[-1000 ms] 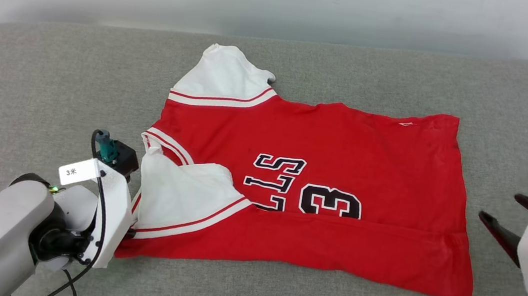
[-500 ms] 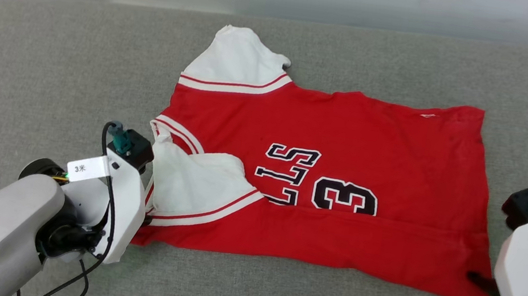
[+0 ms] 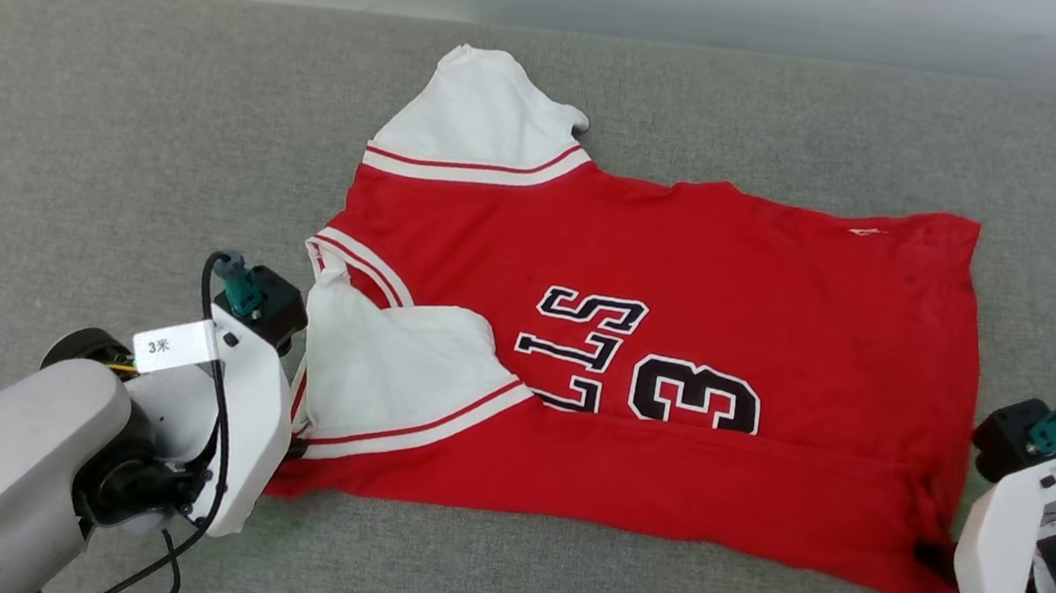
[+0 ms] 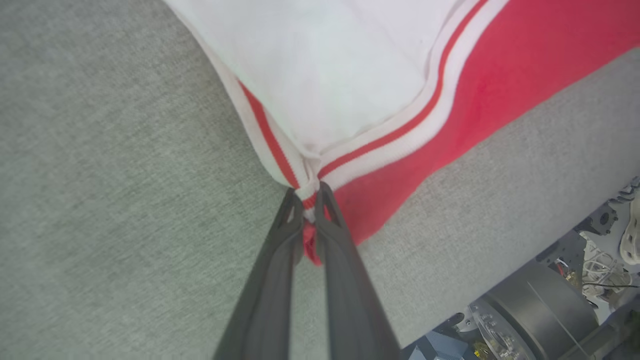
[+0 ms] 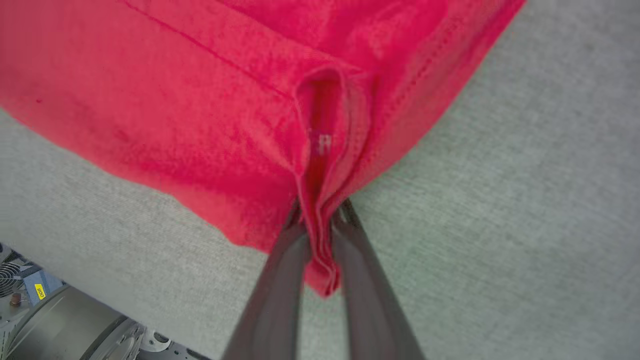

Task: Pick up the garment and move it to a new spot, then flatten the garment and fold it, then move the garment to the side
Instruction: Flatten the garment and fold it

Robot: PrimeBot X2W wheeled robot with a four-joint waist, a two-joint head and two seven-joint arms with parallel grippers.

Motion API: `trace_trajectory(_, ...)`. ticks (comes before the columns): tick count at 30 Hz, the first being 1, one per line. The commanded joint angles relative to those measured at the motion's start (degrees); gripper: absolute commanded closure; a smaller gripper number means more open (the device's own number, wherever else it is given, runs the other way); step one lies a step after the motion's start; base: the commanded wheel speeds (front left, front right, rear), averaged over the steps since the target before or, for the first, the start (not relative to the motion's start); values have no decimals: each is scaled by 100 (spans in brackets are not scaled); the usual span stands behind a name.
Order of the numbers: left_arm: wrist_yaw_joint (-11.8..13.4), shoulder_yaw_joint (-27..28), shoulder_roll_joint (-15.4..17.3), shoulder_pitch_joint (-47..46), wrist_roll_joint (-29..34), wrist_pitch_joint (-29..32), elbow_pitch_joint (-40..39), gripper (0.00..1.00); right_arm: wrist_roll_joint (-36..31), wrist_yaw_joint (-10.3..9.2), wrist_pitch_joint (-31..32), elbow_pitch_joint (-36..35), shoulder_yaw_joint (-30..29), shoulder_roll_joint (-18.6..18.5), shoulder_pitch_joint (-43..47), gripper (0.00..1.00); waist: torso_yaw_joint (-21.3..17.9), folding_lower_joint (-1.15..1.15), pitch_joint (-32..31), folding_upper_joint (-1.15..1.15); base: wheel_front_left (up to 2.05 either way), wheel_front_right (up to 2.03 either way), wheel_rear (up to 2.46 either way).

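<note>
Grey cushion [image 3: 105, 134]; garment [image 3: 740, 292] corners in left gripper [image 4: 310, 192] and right gripper [image 5: 320, 210].

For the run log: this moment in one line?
left gripper: shut on garment | right gripper: shut on garment hem | garment: lying on grey surface

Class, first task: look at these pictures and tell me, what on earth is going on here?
A two-armed robot is working on a red jersey that lies spread on a grey padded surface. Its left tool is shut on the near corner beside the white sleeve, which is folded in over the chest. Its right tool is shut on the near hem corner. The near edge is already folded over part of the lettering, so a fold seems under way.
</note>
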Motion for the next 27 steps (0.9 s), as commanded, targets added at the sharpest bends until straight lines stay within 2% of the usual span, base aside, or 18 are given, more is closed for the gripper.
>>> trace_trajectory(1, -7, 6, 10, 95, -38, -20, 0, 100, 49, 14, -46, 66, 124, 49, 57, 100, -38, 0, -124, 0, 0, 0, 0)
trace_trajectory(6, 11, 40, 170, 348, -221, -49, -174, 100, 280, 6, -362, -234, 121, -361, 102, 100, -89, 0, -545, 0, 0, 0, 0)
trace_trajectory(15, 165, -71, 482, 931, -464, -39, -786, 100, 639, 6, -307, -841, -8, -994, 787, 100, -88, 0, -876, 0, 0, 0, 0)
trace_trajectory(19, 272, -133, 537, 1188, -503, -93, -844, 100, 611, 6, -226, -884, -62, -1040, 1088, 100, -111, 0, -858, 0, 0, 0, 0)
trace_trajectory(26, 355, -155, 436, 1396, -485, -320, -538, 100, 381, 6, -286, -663, -49, -706, 1271, 100, -120, 0, -726, 0, 0, 0, 0)
trace_trajectory(27, 354, -138, 432, 1378, -427, -401, -511, 23, 349, 6, -336, -638, -85, -659, 1267, 63, -119, 0, -715, 0, 0, 0, 0)
